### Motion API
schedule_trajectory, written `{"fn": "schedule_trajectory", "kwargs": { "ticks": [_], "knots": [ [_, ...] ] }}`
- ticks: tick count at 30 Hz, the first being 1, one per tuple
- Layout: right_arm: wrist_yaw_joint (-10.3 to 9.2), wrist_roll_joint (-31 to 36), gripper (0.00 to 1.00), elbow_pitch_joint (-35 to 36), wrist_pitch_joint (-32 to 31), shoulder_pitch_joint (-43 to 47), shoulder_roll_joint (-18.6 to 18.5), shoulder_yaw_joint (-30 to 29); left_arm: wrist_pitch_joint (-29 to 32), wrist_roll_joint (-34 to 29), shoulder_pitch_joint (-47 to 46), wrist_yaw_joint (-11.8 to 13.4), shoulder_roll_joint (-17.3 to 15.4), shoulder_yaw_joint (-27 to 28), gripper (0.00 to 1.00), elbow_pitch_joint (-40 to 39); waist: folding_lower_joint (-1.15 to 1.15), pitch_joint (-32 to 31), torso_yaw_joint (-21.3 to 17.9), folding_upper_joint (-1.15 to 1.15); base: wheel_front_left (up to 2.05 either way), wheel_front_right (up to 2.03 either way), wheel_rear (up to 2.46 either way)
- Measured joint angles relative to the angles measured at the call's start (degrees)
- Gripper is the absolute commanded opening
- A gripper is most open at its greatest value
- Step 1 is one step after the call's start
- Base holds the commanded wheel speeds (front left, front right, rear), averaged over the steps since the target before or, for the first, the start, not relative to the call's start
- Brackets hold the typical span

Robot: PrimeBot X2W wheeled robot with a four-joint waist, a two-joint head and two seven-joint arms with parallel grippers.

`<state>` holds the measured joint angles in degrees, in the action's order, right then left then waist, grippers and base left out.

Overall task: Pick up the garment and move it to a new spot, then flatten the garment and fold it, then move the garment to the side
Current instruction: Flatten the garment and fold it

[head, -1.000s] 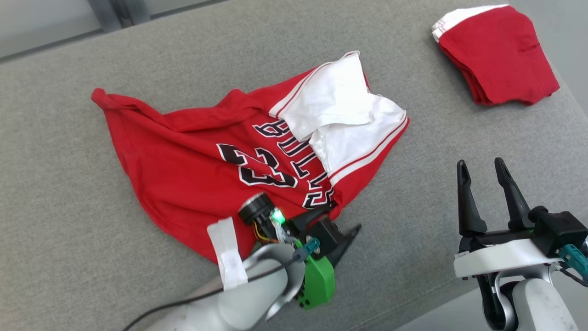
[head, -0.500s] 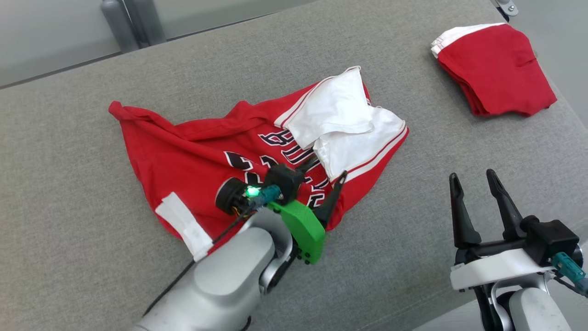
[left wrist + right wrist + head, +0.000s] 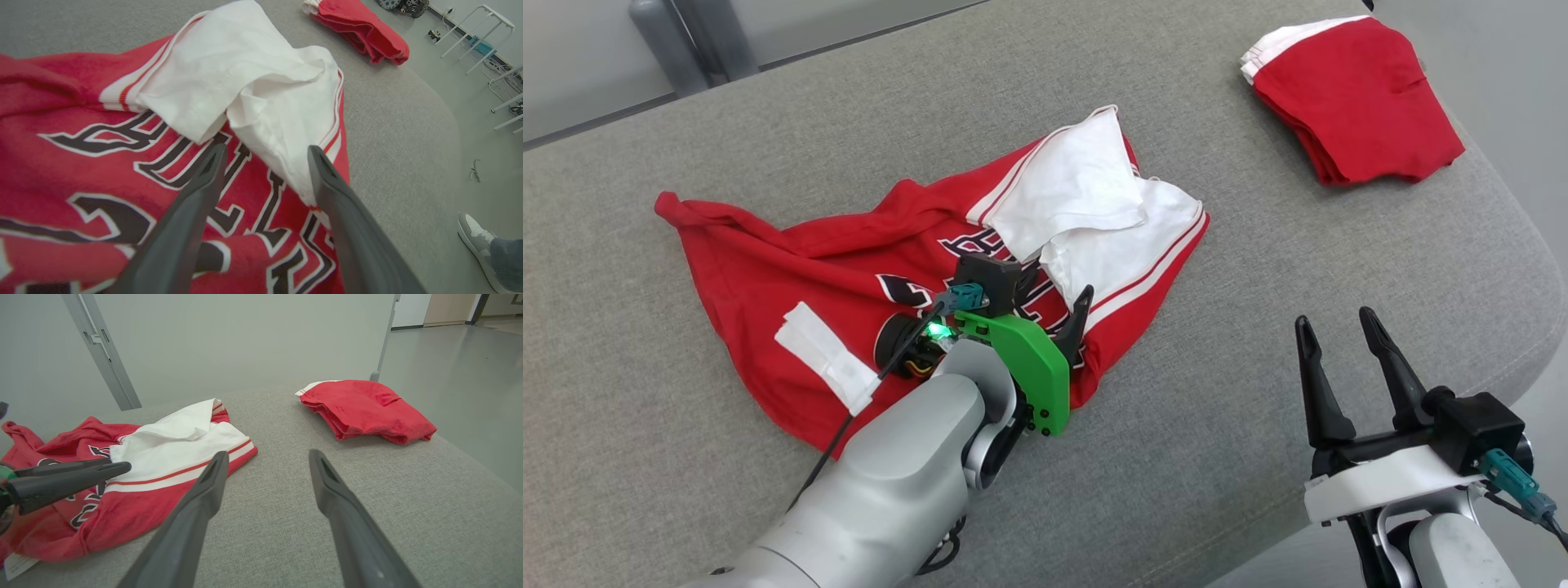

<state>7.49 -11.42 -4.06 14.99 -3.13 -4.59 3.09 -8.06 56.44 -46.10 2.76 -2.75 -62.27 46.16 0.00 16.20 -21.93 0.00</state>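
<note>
Garment: we see the red jersey (image 3: 768, 269) lying crumpled on the grey counter (image 3: 1176, 457), with black lettering showing and white fabric bunched at its right end.
Left tool: our left tool (image 3: 266, 150) hangs over the lettering beside the white fold, its fingers spread wide with nothing between them.
Right tool: our right tool (image 3: 1335, 318) hovers above bare counter to the jersey's right, spread wide and empty.
Pile: a folded red garment (image 3: 1352, 98) sits at the far right corner, well apart.
</note>
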Motion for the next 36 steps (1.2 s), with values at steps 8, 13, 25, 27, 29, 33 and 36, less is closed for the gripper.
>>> {"fn": "schedule_trajectory", "kwargs": {
  "ticks": [8,13,25,27,29,33,36],
  "knots": [
    [0.00,0.0,1.00,-0.2,0.0,0.2,-0.4,1.1,-1.5,2.0,-1.8,0.1,0.0,-5.2,0.00,0.4,0.00,-0.7,-0.2,0.00,0.00,0.00,0.00],
    [0.00,0.0,1.00,-0.3,0.0,0.6,-1.1,1.2,-5.1,-0.4,-2.5,-2.1,-0.1,-9.1,0.00,-3.6,0.00,-1.6,0.1,0.00,0.00,0.00,0.00],
    [0.00,-0.2,1.00,-0.4,0.0,1.4,-1.1,1.0,-6.7,-23.6,8.5,-6.8,0.0,-11.2,1.00,-12.4,0.00,-2.8,1.2,0.00,0.00,0.00,0.00],
    [0.00,-0.2,1.00,-0.4,0.0,1.4,-0.8,1.4,-6.7,-25.2,10.5,-7.9,-0.1,-11.2,1.00,-12.7,0.00,-2.9,1.1,0.00,0.00,0.00,0.00],
    [0.00,-0.2,1.00,-0.4,0.0,1.4,-0.8,1.2,-6.7,-25.5,11.8,-8.7,0.0,-11.2,1.00,-13.5,0.00,-3.0,1.2,0.00,0.00,0.00,0.00],
    [0.00,0.0,1.00,-0.4,0.0,1.7,-0.8,0.2,-6.8,-25.6,12.9,-9.3,0.0,-11.2,1.00,-15.4,0.00,-3.5,2.0,0.00,0.00,0.00,0.00],
    [0.00,0.1,1.00,-0.5,0.0,1.9,-0.8,-0.2,-6.9,-23.3,13.7,-9.0,0.0,-10.7,1.00,-16.9,0.00,-4.0,2.7,0.00,0.00,0.00,0.00]
  ]
}}
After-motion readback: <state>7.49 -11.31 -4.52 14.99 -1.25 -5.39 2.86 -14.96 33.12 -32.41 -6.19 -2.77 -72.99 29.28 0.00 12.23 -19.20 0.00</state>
